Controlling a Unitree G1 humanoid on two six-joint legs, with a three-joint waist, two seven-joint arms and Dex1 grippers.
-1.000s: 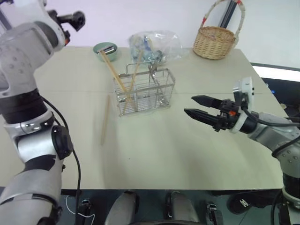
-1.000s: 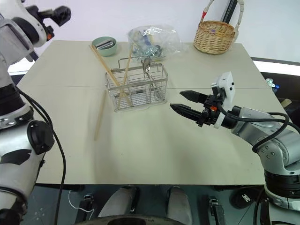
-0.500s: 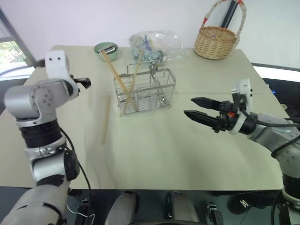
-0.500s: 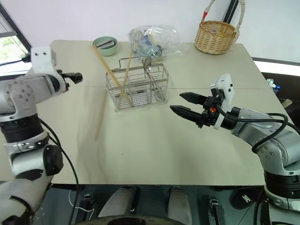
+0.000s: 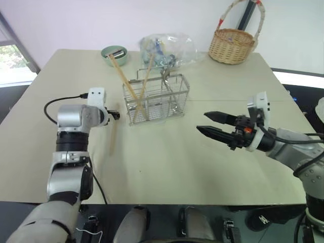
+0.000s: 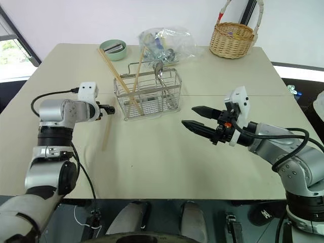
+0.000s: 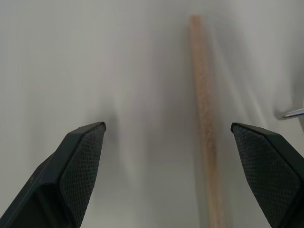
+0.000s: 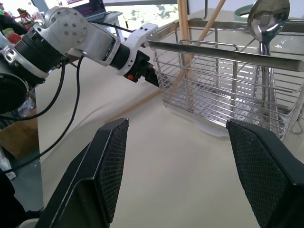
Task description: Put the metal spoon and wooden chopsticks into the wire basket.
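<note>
Wooden chopsticks are sitting split between two places: two of them are leaning inside the wire basket [image 5: 156,99], their tips poking up and out toward the green bowl [image 5: 113,52], while a third chopstick [image 5: 114,129] is lying flat on the bench [image 5: 167,162], just beside the basket's left end. The metal spoon [image 6: 158,71] is standing upright in the basket, bowl end up, so that part of the job is looking finished.

The left claw [image 5: 116,115] is hovering low over the far end of the loose chopstick, its fingers [image 7: 80,161] spread wide and gripping nothing. In the left wrist view the stick is lying between the two fingers, nearer to one than the other. The right claw [image 5: 213,124] is hanging above the bench, off to the right of the basket, well apart from everything, jaws parted and empty.

The step in hand appears to be the pickup of this last chopstick. The next move is probably calling for the left claw to be centring itself across the stick, sinking until the fingertips are meeting the bench, and closing. A thin stick lying flat is likely to roll or slip, so a square, low pinch is mattering here.
</note>
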